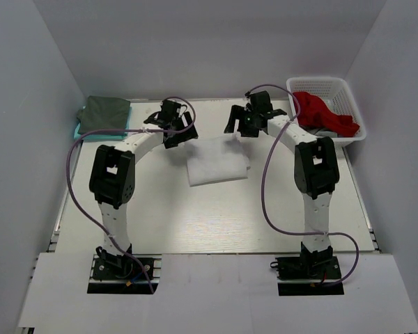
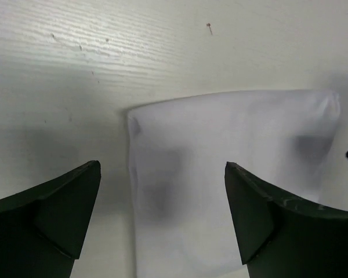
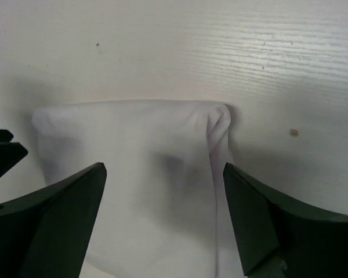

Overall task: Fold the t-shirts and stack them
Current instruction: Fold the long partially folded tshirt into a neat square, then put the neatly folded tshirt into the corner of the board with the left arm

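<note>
Desk [image 1: 195, 223]: pale and wood-grained, with white walls on three sides; everything below lies on it.
Far left corner: a grey-green shirt [image 1: 106, 113] lies folded on top of a teal shirt [image 1: 79, 131]. Only a strip of the teal one shows, along the right and near edges.
Left arm [image 1: 113, 177]: rises from its base at the near edge and bends inward toward the middle of the desk.
Left fingers [image 1: 180, 133]: spread wide and pinching nothing, held over the far left corner of the white shirt. The tips do not touch the cloth.
White shirt [image 1: 217, 161]: folded into a rough rectangle and lying flat at the middle of the desk, between the two arms and well apart from the pile on the left. In the left wrist view its far and left edges meet in a rounded corner. In the right wrist view the far right corner is bunched into a small raised fold.
Right fingers [image 1: 242, 124]: also spread wide and pinching nothing, held over the far right corner of the white shirt. They do not touch the cloth.
Right arm [image 1: 315, 170]: rises from its base and leans inward, mirroring the left.
Basket [image 1: 329, 83]: white plastic lattice, standing at the far right corner of the desk.
Red cloth [image 1: 324, 113]: crumpled inside the basket, heaped up to its near rim.
</note>
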Available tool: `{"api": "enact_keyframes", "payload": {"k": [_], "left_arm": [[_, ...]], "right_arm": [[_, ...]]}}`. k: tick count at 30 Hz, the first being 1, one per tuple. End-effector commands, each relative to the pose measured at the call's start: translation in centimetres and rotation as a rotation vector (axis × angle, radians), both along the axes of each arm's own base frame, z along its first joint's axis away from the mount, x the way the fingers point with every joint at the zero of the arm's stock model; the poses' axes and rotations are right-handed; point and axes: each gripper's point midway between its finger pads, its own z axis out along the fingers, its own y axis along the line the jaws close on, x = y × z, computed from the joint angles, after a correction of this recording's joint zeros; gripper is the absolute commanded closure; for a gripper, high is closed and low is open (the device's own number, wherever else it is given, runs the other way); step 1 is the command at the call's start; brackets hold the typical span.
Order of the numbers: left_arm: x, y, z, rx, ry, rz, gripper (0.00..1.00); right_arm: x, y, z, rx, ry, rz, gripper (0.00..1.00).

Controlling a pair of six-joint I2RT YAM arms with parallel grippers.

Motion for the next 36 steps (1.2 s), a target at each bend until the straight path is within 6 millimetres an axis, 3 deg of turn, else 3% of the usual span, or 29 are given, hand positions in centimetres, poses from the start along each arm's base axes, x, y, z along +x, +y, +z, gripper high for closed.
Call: {"api": "enact_keyframes", "payload": {"k": [1, 4, 5, 6, 7, 8, 9, 10, 11, 12, 14, 15, 17, 20, 23, 24, 25, 27, 28, 32, 35, 36], "left_arm": [[1.1, -0.2, 3.3, -0.006, -0.048, -0.018, 0.0], [0.5, -0.2, 4.4, -0.018, -0.069, -0.035, 0.0], [0.1, -0.4, 4.7, -0.029, -0.075, -0.055, 0.0], [-0.9, -0.8, 4.9, -0.031, -0.079, -0.069, 0.0], [-1.6, -1.3, 4.9, -0.039, -0.073, -0.088, 0.0], [-2.4, -1.4, 4.6, -0.046, -0.049, -0.102, 0.0], [-3.5, -1.3, 3.5, -0.051, -0.012, -0.115, 0.0], [-4.2, -1.3, 3.5, -0.068, 0.0, -0.113, 0.0], [-4.7, -1.1, 3.0, -0.064, 0.013, -0.113, 0.0], [-5.9, -1.1, 1.4, -0.05, 0.054, -0.121, 0.0], [-7.0, -0.5, 0.3, -0.037, 0.089, -0.101, 0.0], [-7.0, -0.7, 0.3, -0.029, 0.088, -0.094, 0.0], [-7.5, -0.3, -1.3, 0.007, 0.123, -0.067, 0.0], [-7.7, -1.2, -3.2, 0.021, 0.161, -0.066, 0.0], [-8.3, -2.3, -4.9, 0.07, 0.195, -0.085, 0.06], [-7.9, -1.1, -5.5, 0.126, 0.196, -0.029, 0.09], [-8.3, -1.6, -5.9, 0.167, 0.201, -0.022, 0.1], [-8.3, -0.3, -7.2, 0.252, 0.227, 0.042, 0.1], [-8.4, -0.8, -7.4, 0.261, 0.239, 0.031, 0.12], [-8.3, -0.1, -9.8, 0.323, 0.291, 0.062, 0.18], [-8.4, 0.1, -10.8, 0.342, 0.312, 0.072, 0.34], [-8.1, -0.1, -11.2, 0.336, 0.303, 0.073, 0.43]], "right_arm": [[1.6, 0.9, 4.3, 0.038, -0.092, 0.055, 0.1], [0.8, 0.9, 6.1, 0.055, -0.13, 0.058, 0.1], [-1.3, 0.3, 5.9, 0.063, -0.104, 0.045, 0.1], [-1.4, 0.6, 6.7, 0.093, -0.142, 0.053, 0.1], [-2.8, 0.2, 5.1, 0.088, -0.104, 0.052, 0.1], [-4.2, -0.2, 6.3, 0.108, -0.121, 0.049, 0.1], [-4.7, -0.5, 6.1, 0.105, -0.119, 0.041, 0.1], [-5.8, -1.0, 6.0, 0.103, -0.118, 0.033, 0.1], [-6.8, -1.5, 4.9, 0.091, -0.092, 0.028, 0.1], [-7.5, -1.7, 6.3, 0.103, -0.119, 0.024, 0.1], [-9.1, -2.6, 4.5, 0.084, -0.082, 0.012, 0.1], [-9.6, -2.8, 5.6, 0.093, -0.108, 0.011, 0.1], [-10.9, -3.3, 4.5, 0.087, -0.079, 0.003, 0.1], [-12.1, -3.9, 5.3, 0.1, -0.1, -0.009, 0.1], [-12.6, -4.4, 6.0, 0.091, -0.122, -0.023, 0.1], [-12.8, -4.6, 5.9, 0.087, -0.118, -0.031, 0.1], [-13.0, -5.0, 6.4, 0.08, -0.129, -0.042, 0.1], [-13.5, -5.7, 5.8, 0.053, -0.116, -0.061, 0.1], [-13.7, -5.8, 6.7, 0.056, -0.143, -0.065, 0.1], [-14.5, -6.5, 6.9, 0.045, -0.159, -0.08, 0.1], [-15.0, -7.1, 7.6, 0.036, -0.183, -0.093, 0.1], [-15.0, -7.4, 7.3, 0.025, -0.183, -0.103, 0.1]]}}
